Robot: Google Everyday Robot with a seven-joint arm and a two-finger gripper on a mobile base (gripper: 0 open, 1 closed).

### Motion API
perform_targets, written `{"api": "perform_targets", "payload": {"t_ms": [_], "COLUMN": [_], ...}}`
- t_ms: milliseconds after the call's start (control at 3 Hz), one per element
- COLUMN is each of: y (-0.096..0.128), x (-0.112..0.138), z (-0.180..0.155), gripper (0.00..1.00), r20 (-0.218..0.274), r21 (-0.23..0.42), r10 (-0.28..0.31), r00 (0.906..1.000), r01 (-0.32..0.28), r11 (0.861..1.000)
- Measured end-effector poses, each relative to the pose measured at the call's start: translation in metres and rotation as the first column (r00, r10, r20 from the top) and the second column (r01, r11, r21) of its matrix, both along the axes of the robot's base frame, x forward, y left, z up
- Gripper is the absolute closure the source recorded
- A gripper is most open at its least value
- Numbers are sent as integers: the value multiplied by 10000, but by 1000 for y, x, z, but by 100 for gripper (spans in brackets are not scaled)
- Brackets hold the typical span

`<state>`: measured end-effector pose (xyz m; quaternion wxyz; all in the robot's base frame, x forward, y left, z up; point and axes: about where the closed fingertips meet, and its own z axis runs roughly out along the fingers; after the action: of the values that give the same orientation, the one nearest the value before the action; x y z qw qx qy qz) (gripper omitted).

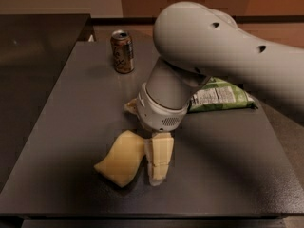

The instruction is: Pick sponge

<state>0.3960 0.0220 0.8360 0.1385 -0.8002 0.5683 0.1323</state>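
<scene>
The sponge point(121, 159) is a pale yellow foam block with wavy sides, lying flat near the front edge of the dark table point(228, 175). My gripper point(159, 161) points down from the big grey arm, with its cream lower end right beside the sponge's right edge. It seems to touch that edge. The gripper is beside the sponge, not around it. Nothing is lifted.
A brown drink can point(123, 51) stands upright at the back of the table. A green snack bag point(223, 96) lies to the right, partly hidden behind the arm. A small cream piece point(130, 106) shows behind the wrist. The table's front edge is close below the sponge.
</scene>
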Motion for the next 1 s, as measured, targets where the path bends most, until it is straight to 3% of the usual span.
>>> {"api": "perform_targets", "payload": {"t_ms": [333,1000], "y": [0,4], "x": [0,-8], "z": [0,2], "gripper": [0,42], "r20": [-3,-228], "r21": [5,-54], "r10": [4,99], "r00": [10000,9997], "r01": [-4,-100], "r11": [10000,9999]}}
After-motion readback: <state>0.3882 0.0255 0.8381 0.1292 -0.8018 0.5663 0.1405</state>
